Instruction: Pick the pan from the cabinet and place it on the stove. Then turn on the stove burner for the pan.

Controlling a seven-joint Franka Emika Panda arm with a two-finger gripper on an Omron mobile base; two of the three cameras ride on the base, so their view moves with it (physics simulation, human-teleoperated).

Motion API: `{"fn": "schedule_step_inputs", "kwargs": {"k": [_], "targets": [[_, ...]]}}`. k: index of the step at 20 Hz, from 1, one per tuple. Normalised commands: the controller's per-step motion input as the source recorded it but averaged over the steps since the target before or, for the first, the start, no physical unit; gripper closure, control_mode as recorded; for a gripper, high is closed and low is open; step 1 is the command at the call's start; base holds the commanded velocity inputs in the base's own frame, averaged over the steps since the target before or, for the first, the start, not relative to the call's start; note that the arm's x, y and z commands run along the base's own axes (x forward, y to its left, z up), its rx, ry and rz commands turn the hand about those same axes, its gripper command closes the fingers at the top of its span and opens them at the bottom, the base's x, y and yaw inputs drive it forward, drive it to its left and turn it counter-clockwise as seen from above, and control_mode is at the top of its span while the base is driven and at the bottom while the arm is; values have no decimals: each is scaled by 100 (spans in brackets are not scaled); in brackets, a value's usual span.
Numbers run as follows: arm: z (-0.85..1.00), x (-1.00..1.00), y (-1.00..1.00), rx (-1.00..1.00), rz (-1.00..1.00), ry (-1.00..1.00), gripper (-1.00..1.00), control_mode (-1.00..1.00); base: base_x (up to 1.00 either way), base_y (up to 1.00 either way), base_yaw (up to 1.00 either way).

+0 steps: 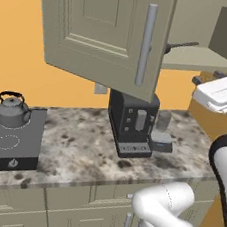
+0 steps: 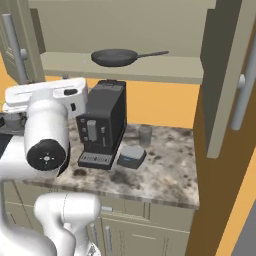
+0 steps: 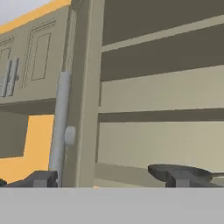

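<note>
Arm: white links rise from the lower right of the left base view and the lower left of the right base view, with the hand held up level with the cabinet shelf.
Gripper (image 3: 111, 179): two dark fingertips stand far apart at the bottom of the hand view, nothing between them; one tip lies by the door's bar handle (image 3: 59, 131), the other just under the pan.
Counter (image 1: 75, 151): speckled stone, centre of the left base view.
Stove (image 1: 11, 143): lower left of the left base view, set in the counter, knobs along its front edge.
Kettle (image 1: 12, 109): grey, stands on the stove's rear ring.
Coffee machine (image 2: 102, 131): dark, mid-frame in the right base view, under the shelf.
Glass (image 2: 144, 135): just right of the machine.
Cabinet (image 2: 125, 67): upper part of the frame, doors swung open.
Pan (image 2: 115, 57): lies on the lower cabinet shelf, top centre, handle pointing to the frame's right.
</note>
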Motion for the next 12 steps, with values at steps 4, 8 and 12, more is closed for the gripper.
{"fn": "schedule_step_inputs", "kwargs": {"k": [4,8,12], "targets": [[-51,52,-34,4,30,38,-100,-100,0,0,0],[-42,48,-3,11,28,30,-100,-100,0,0,0],[-6,63,8,16,20,31,-100,-100,0,0,0]]}}
